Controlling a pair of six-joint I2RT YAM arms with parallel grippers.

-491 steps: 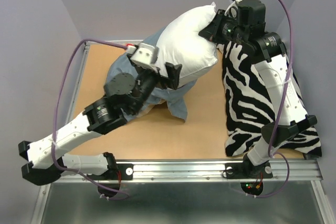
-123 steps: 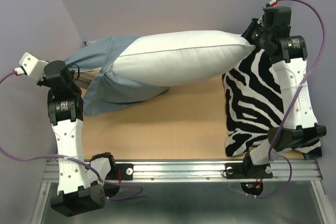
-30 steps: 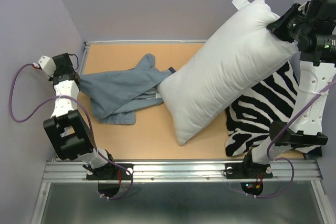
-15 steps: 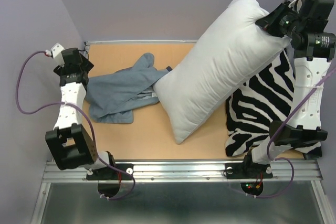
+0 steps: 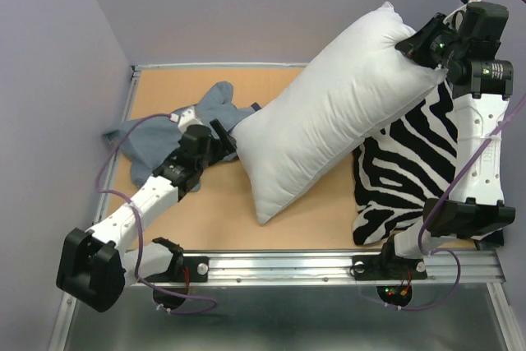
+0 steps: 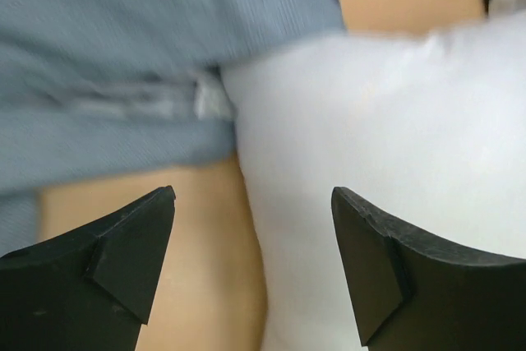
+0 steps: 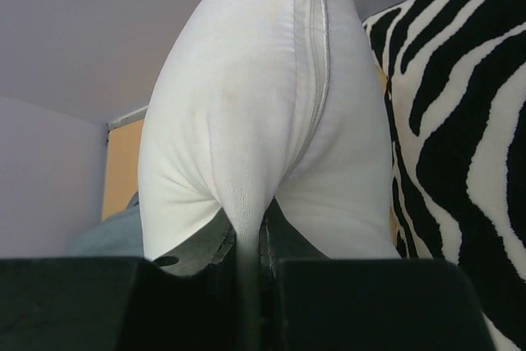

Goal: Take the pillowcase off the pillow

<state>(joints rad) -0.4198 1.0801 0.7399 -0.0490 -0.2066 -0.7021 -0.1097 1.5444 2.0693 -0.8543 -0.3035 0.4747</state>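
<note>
On the left side, the left arm is lying low over the table [image 5: 304,219], stretching from its base at the near edge diagonally toward the middle, and its purple cable is looping over the forearm. The left gripper [image 5: 223,139] is pointing at the left edge of the pillow [image 5: 329,121]. Its fingers are standing wide apart and are holding nothing. In the left wrist view the long edge of the pillow and a fold of the pillowcase [image 5: 222,103] are lying just beyond the two fingertips, but this view is blurred, so I cannot tell if the tips are touching the fabric. The pillowcase is lying crumpled on the table at the far left, completely off the pillow, partly under the left forearm and wrist, and its right end is reaching to the pillow's left edge. The pillow is hanging slanted across the middle: its near left corner is resting on the table, while its far right corner is raised up. There the right arm is standing tall from its base, bending at the top toward the left. The right gripper [image 5: 408,48] is closed tightly on this raised corner, pinching the white fabric beside the seam. Under the right arm, a zebra-striped cushion [image 5: 403,178] is lying flat on the table, and the pillow is covering its far left part. In total there are two arms, one pillowcase, one pillow and one striped cushion.
</note>
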